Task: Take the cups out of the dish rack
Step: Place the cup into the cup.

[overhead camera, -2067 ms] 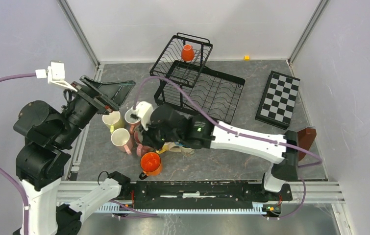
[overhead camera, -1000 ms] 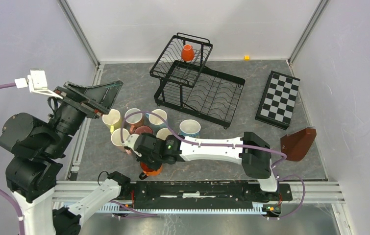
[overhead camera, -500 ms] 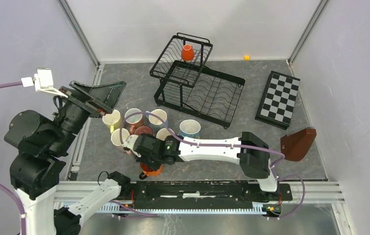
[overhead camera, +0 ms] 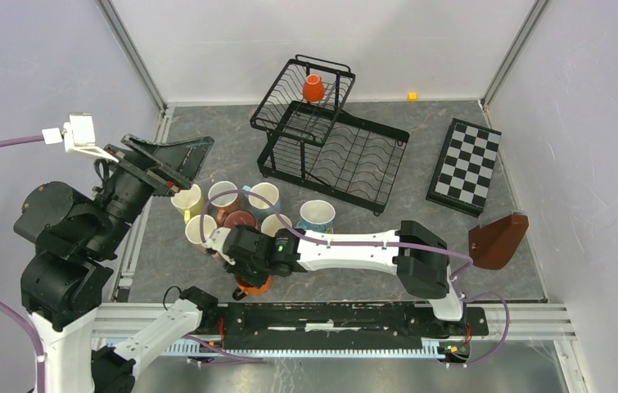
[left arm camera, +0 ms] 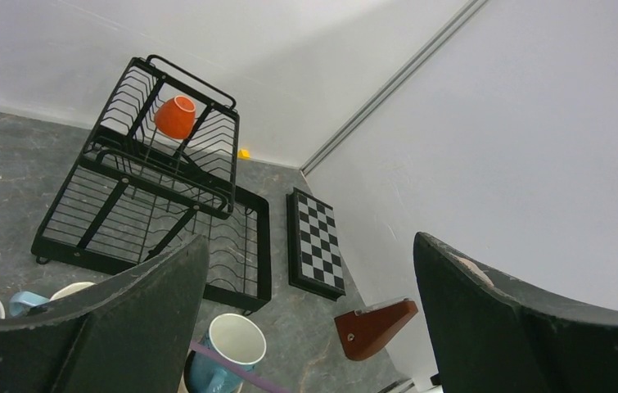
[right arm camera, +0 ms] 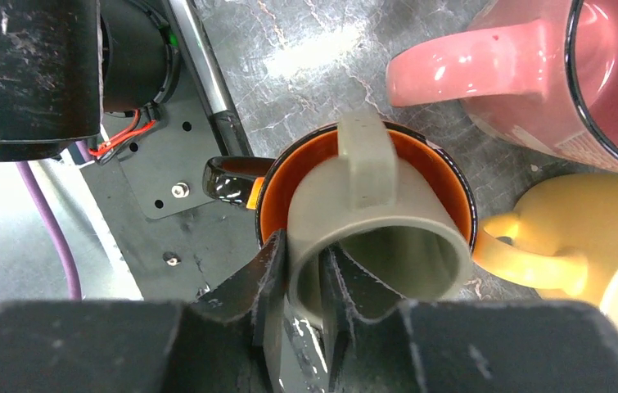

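Carried from the cup cluster (overhead camera: 223,196) to the near edge of the desk (overhead camera: 444,217), the right claw (right arm camera: 304,254) is set astride the rim of a beige cup (right arm camera: 363,213), which is lodged tilted inside an orange cup (right arm camera: 432,160), probably stacked for space. Whether the rim is clamped or freed cannot be told. The left claw (left arm camera: 305,262) is held wide apart, raised clear. One remaining cup (overhead camera: 313,87) is left in the dish rack (overhead camera: 371,160).

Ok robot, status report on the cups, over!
Left fingers open, empty. Right fingers astride rim of beige cup, grip unclear; cup tilted inside near orange cup. Far orange cup sits in upper basket of dish rack, nothing over it.
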Controlling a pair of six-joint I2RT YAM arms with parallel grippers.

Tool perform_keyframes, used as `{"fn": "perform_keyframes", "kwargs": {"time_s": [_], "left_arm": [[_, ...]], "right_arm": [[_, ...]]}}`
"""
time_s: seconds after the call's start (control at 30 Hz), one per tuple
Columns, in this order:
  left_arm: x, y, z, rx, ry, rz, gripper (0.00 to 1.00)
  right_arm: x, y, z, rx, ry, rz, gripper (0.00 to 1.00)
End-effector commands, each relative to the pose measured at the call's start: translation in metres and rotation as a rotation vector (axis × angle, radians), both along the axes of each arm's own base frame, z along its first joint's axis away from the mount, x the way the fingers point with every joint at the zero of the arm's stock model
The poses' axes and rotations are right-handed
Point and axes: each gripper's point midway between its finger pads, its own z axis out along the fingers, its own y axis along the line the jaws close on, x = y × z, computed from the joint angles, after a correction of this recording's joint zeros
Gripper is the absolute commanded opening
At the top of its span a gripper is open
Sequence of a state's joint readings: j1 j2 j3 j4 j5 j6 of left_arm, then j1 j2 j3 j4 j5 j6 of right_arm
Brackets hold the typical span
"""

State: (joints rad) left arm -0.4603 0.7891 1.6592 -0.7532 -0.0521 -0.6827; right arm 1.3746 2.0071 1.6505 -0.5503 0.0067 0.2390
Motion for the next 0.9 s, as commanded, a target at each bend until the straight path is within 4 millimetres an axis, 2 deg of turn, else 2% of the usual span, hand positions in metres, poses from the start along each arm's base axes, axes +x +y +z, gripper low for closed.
{"fn": "perform_keyframes", "kwargs": {"time_s": [0.0, 0.13, 0.23, 0.47, 0.73, 0.87], "left_arm": [[0.001, 0.003, 0.007, 0.013, -0.047, 0.013, 1.0], [0.002, 0.002, 0.007, 0.012, -0.046, 0.01, 1.0], [0.002, 0.0, 0.008, 0.01, -0.045, 0.006, 1.0], [0.003, -0.005, 0.014, -0.016, -0.051, -0.021, 1.0], [0.008, -0.013, 0.017, -0.041, -0.045, -0.047, 1.0], [0.008, -0.019, 0.021, -0.047, -0.054, -0.075, 1.0]], "right_arm": [[-0.001, 0.01, 0.006, 0.042, -0.008, 0.011, 0.27], [0.0, 0.01, 0.007, 0.045, -0.008, 0.011, 0.33], [0.0, 0.011, 0.015, 0.062, -0.012, 0.01, 0.36], [0.004, 0.01, 0.056, 0.126, -0.05, 0.002, 0.4], [0.007, -0.002, 0.077, 0.155, -0.077, -0.017, 0.43], [0.01, -0.007, 0.098, 0.187, -0.105, -0.034, 0.44]]}}
